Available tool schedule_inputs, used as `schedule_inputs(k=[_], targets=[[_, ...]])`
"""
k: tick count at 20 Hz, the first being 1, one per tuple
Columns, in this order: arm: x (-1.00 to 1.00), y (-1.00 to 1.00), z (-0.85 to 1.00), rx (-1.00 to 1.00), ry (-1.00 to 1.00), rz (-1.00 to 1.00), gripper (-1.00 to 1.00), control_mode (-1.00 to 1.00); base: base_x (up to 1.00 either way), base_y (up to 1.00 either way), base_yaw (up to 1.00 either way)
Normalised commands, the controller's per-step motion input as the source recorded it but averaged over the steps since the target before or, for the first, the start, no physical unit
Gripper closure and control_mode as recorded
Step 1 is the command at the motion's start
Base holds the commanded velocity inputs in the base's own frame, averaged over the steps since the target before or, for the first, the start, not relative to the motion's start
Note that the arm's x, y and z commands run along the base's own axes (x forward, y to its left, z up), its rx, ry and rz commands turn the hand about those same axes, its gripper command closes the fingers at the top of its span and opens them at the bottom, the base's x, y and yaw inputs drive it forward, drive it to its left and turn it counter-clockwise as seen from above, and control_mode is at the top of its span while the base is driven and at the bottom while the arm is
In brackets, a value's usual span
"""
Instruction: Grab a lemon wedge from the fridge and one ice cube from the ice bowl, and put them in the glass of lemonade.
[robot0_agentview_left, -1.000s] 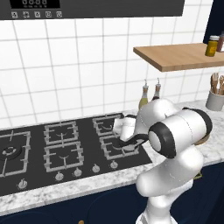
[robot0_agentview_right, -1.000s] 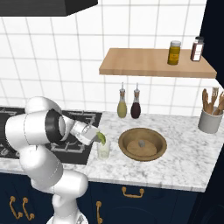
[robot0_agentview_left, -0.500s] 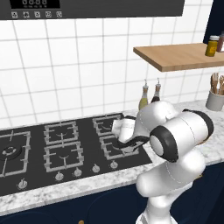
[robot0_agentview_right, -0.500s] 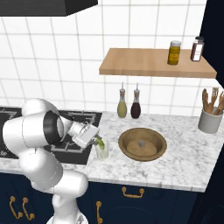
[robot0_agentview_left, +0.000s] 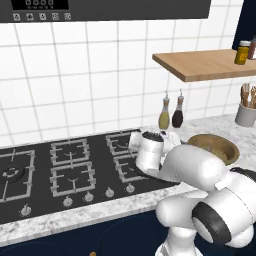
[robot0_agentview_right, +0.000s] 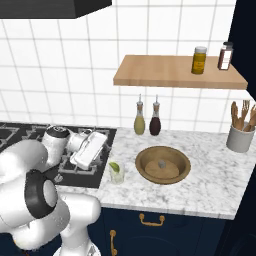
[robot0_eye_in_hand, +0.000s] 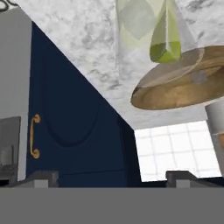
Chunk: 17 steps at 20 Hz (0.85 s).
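The glass of lemonade (robot0_agentview_right: 116, 173) stands on the marble counter just left of the ice bowl (robot0_agentview_right: 163, 165). The lemon wedge (robot0_agentview_right: 114, 166) sits in the glass at its rim, yellow-green. One pale ice cube (robot0_agentview_right: 161, 163) lies in the brown bowl. My gripper (robot0_agentview_right: 95, 153) hovers over the hob's right edge, up and left of the glass, open with nothing between its fingers. In the hand view my gripper (robot0_eye_in_hand: 111, 177) looks at the glass (robot0_eye_in_hand: 133, 26), the wedge (robot0_eye_in_hand: 165, 41) and the bowl (robot0_eye_in_hand: 183, 85). The bowl (robot0_agentview_left: 212, 147) peeks out behind my arm. The fridge shows at the left edge of the hand view.
A black gas hob (robot0_agentview_right: 30, 137) lies left of the glass. Two oil bottles (robot0_agentview_right: 147, 117) stand at the tiled wall behind the bowl. A utensil pot (robot0_agentview_right: 240, 137) is at the far right, under a wooden shelf (robot0_agentview_right: 175, 75) with jars. Navy cabinets (robot0_eye_in_hand: 74, 113) run below the counter.
My hand has drawn back from the glass, up and to the left over the hob edge. The lemon wedge stays in the glass.
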Motion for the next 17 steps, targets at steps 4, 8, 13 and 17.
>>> schedule_inputs(k=[4,8,13,17], targets=[[-1.0,0.44,0.64,-0.01,-0.54,0.0,-1.0,-1.0,0.0,0.0,0.0],[-1.0,0.71,0.64,0.0,-0.56,0.0,-1.0,-1.0,0.0,0.0,0.0],[-0.82,0.71,0.53,0.0,-0.4,0.0,-1.0,-1.0,0.0,0.0,0.0],[-0.62,0.98,0.11,0.0,-0.26,-0.05,-1.0,-1.0,0.0,0.0,0.0]])
